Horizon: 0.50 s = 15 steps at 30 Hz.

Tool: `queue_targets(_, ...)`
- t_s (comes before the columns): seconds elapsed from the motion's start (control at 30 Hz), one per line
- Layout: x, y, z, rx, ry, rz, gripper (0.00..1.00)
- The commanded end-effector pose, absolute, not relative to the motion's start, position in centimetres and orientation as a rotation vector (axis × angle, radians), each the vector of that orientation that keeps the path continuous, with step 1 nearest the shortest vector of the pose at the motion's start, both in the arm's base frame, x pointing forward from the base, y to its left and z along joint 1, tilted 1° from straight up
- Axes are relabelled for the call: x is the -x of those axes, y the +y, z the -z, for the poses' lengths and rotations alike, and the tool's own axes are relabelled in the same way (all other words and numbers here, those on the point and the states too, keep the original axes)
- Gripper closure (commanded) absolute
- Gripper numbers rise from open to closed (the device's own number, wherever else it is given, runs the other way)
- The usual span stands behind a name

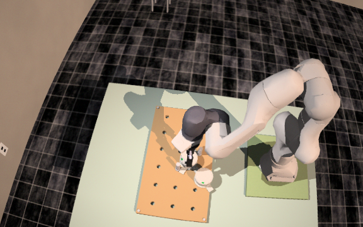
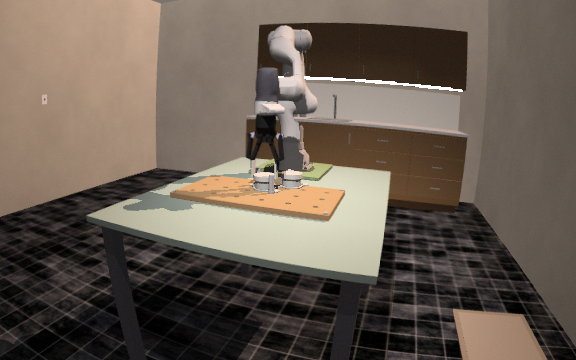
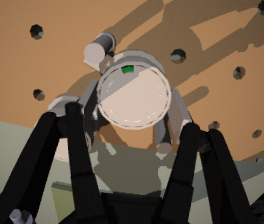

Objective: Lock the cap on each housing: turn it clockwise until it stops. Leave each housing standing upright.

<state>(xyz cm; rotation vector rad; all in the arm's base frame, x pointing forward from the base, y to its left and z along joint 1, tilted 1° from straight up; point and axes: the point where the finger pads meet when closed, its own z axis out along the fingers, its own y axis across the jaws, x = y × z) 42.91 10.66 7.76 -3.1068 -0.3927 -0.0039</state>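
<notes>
Two white round housings stand on the orange pegboard [image 1: 172, 164]. My gripper [image 1: 188, 158] reaches straight down over the nearer one and is shut on its cap [image 3: 135, 98]. The cap is a pale disc with a green mark at its far rim, and the grey finger pads sit on its left and right sides. A short grey post [image 3: 99, 50] sticks up beside this housing. The second housing [image 1: 203, 180] stands upright just beside it, apart from the fingers, with a green mark on its cap. In the side view the gripper [image 2: 265, 155] stands above the held housing, with the other housing [image 2: 292, 178] to its right.
The pegboard has several dark holes [image 1: 174, 185] and lies on a pale green table [image 2: 268, 230]. The arm's base stands on a green mat [image 1: 276, 176] at the table's right side. The pegboard's edge lies close to the second housing.
</notes>
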Motion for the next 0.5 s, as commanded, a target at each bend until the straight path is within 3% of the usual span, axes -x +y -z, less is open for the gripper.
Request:
queue_targets(0.0, -43.13, 10.43, -7.72, 3.116, -0.332, 0.015, 0.9)
queue_targets(0.3, -43.13, 10.43, -7.72, 3.116, -0.332, 0.015, 0.9)
queue_targets(0.33, -43.13, 10.43, -7.72, 3.116, -0.332, 0.015, 0.22)
queue_targets(0.47, -43.13, 10.43, -7.72, 3.116, -0.332, 0.015, 0.22)
